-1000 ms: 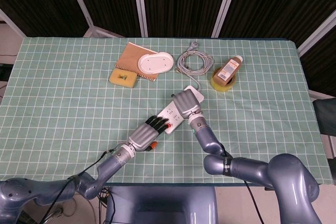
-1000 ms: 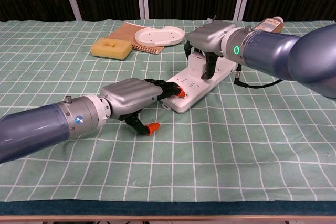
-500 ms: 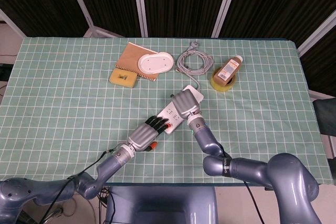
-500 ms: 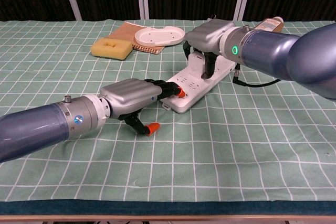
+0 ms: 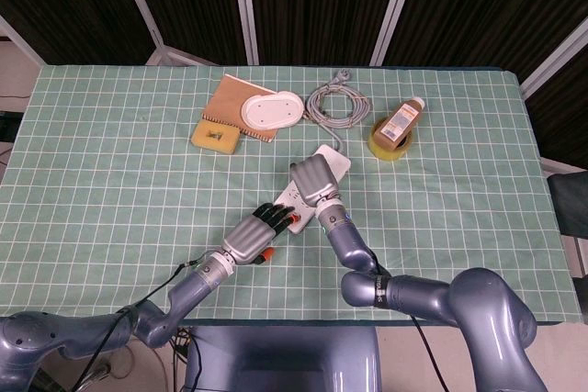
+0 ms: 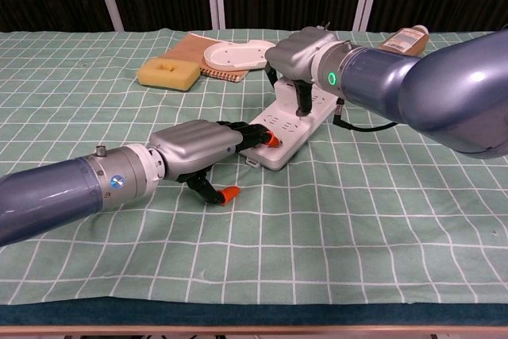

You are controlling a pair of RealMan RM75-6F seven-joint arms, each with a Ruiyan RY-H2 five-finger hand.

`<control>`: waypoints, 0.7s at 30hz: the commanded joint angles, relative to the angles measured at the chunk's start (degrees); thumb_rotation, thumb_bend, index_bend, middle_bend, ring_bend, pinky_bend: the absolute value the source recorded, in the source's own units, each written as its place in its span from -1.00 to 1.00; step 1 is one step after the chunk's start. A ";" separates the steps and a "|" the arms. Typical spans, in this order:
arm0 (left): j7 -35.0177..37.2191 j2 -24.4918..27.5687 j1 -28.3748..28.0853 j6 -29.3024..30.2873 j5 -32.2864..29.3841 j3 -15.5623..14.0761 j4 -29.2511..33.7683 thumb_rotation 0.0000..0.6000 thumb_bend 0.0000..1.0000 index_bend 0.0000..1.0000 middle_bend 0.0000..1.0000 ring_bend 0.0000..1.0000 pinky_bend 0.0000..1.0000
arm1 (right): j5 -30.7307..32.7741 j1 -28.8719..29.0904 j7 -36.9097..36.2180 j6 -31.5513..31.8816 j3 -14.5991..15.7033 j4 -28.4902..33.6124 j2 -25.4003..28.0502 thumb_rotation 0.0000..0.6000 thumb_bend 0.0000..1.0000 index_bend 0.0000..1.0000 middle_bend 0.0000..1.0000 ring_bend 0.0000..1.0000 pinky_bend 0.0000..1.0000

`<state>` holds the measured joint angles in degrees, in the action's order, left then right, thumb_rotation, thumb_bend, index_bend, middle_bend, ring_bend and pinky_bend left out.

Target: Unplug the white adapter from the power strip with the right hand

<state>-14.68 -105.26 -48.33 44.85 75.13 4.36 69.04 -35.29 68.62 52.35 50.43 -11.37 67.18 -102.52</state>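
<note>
A counter (image 5: 110,153) draped in green, white-gridded cloth carries a white power strip (image 5: 310,184), yellow sponge (image 5: 215,137), brown notebook (image 5: 230,99), coiled grey cable (image 5: 338,106) and tape roll (image 5: 390,146).

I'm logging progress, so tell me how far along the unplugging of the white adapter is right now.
Done: the left hand rests its fingers on the near end of the power strip, apparently bracing it on the table. In hand: the right hand is over the strip's far end with fingers reaching down around the white adapter; whether it grips it cannot be told. Left: the adapter looks still seated, so the pull-out remains.
</note>
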 commanded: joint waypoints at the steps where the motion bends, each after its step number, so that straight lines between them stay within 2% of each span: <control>1: 0.02 0.08 0.00 0.06 0.10 -0.04 0.12 1.00 -0.20 -0.76 -0.85 -0.94 -0.70 | 0.09 -0.34 0.12 0.61 0.05 0.69 0.54 1.00 0.52 0.57 0.09 0.04 0.13; 12: -0.53 0.42 0.21 0.54 0.19 -0.21 1.37 1.00 -0.20 -0.76 -0.85 -0.94 -0.70 | 1.11 -1.54 1.30 2.87 0.09 5.48 4.38 1.00 0.52 0.57 0.09 0.04 0.13; 21: -0.34 0.34 0.32 0.59 0.07 -0.21 1.27 1.00 -0.20 -0.76 -0.85 -0.94 -0.70 | 1.34 0.02 1.77 2.01 -0.44 4.76 2.02 1.00 0.52 0.57 0.09 0.04 0.13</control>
<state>-15.06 -104.92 -48.02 45.46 75.20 4.15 70.34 -33.92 68.32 54.07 52.66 -11.67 72.38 -100.03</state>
